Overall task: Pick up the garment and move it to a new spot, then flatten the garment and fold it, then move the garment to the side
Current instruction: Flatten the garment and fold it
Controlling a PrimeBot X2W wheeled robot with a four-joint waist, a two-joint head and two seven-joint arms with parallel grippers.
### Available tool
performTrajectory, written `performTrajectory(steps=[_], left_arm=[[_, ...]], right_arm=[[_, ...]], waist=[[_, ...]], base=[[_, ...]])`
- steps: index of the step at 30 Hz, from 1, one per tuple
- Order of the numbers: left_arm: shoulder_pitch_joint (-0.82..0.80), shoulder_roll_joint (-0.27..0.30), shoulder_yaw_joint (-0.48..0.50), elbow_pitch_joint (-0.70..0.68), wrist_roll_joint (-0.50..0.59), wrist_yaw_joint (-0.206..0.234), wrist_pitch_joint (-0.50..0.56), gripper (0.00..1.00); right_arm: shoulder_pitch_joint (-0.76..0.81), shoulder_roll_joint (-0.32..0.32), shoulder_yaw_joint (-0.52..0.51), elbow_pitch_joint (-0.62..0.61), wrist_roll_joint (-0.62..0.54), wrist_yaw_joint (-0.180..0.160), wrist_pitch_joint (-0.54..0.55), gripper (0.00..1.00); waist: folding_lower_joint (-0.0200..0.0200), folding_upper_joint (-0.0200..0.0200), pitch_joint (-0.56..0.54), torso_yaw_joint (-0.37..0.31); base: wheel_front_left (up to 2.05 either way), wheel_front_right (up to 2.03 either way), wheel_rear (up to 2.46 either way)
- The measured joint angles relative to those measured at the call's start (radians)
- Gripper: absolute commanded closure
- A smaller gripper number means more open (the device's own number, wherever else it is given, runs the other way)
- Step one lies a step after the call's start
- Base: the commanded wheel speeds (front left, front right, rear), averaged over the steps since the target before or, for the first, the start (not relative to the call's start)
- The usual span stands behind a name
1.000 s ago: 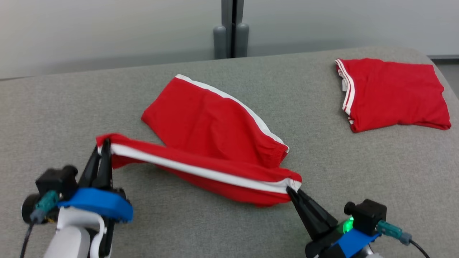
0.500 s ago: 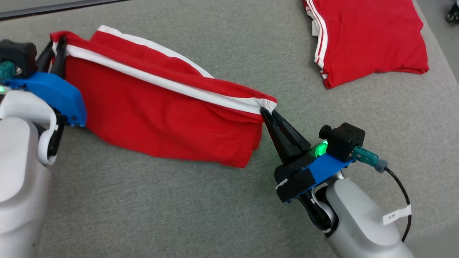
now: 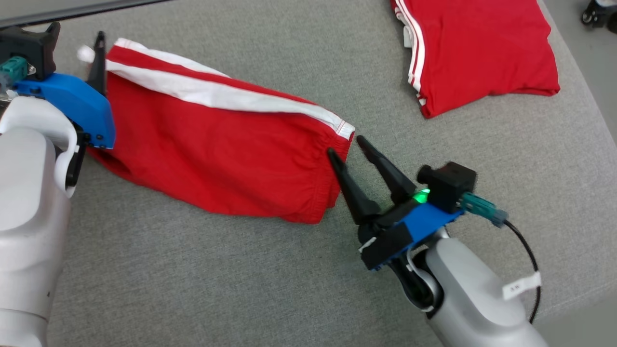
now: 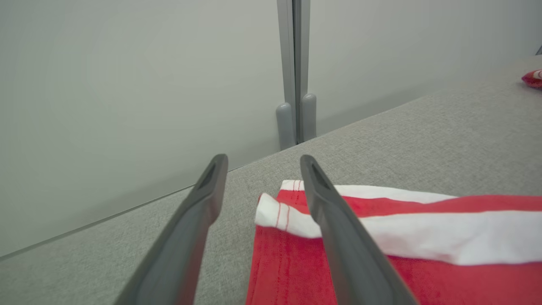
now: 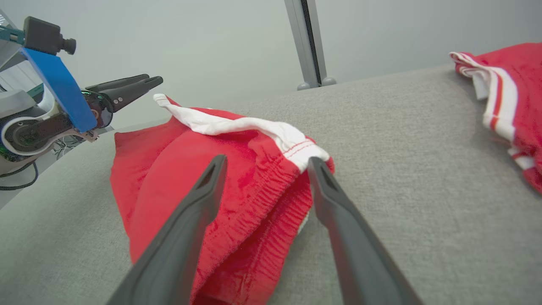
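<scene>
Underneath everything, a grey padded surface [image 3: 241, 289]. On it, left of centre in the head view, red shorts [image 3: 217, 159] with a white side stripe — folded in half, lying almost flat, long axis running from upper left to lower right, stripe along the far edge, gathered waistband end toward the robot's right. Well apart at upper right, a second red garment [image 3: 482, 53], folded, white-trimmed. At the stripe's left corner, left gripper [image 4: 262, 169] spread wide, gripping nothing; just beside the waistband corner, right gripper [image 3: 344, 146] likewise splayed and empty. Half a second ago, both pinched on those corners with the stripe pulled taut; now let go, left corner still dropping. On the right forearm, a small white label [image 3: 520, 285] — print too small to read.
</scene>
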State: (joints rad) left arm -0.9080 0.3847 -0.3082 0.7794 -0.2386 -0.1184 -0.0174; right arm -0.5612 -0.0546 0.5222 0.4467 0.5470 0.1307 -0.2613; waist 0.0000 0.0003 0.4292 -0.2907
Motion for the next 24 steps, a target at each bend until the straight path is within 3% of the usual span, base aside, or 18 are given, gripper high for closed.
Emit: performTrajectory(steps=[6, 11, 24], left_arm=[[-0.003, 0.005, -0.008, 0.055, -0.030, -0.005, -0.064, 0.00], [0.000, 0.022, -0.021, 0.092, -0.063, -0.006, -0.054, 0.00], [0.067, 0.062, -0.158, 0.111, -0.269, -0.011, 0.261, 0.00]], right_arm=[[0.136, -0.024, -0.092, -0.130, -0.050, 0.000, -0.001, 0.00], [0.246, -0.030, -0.159, -0.212, -0.089, 0.000, -0.001, 0.00], [0.310, -0.019, -0.184, -0.266, -0.142, 0.000, -0.001, 0.00]], waist=[[-0.0002, -0.0003, -0.041, 0.012], [-0.0002, -0.0003, -0.054, 0.009], [-0.0001, -0.0003, -0.057, -0.012]], base=[[0.00, 0.00, 0.00], [0.00, 0.00, 0.00], [0.00, 0.00, 0.00]])
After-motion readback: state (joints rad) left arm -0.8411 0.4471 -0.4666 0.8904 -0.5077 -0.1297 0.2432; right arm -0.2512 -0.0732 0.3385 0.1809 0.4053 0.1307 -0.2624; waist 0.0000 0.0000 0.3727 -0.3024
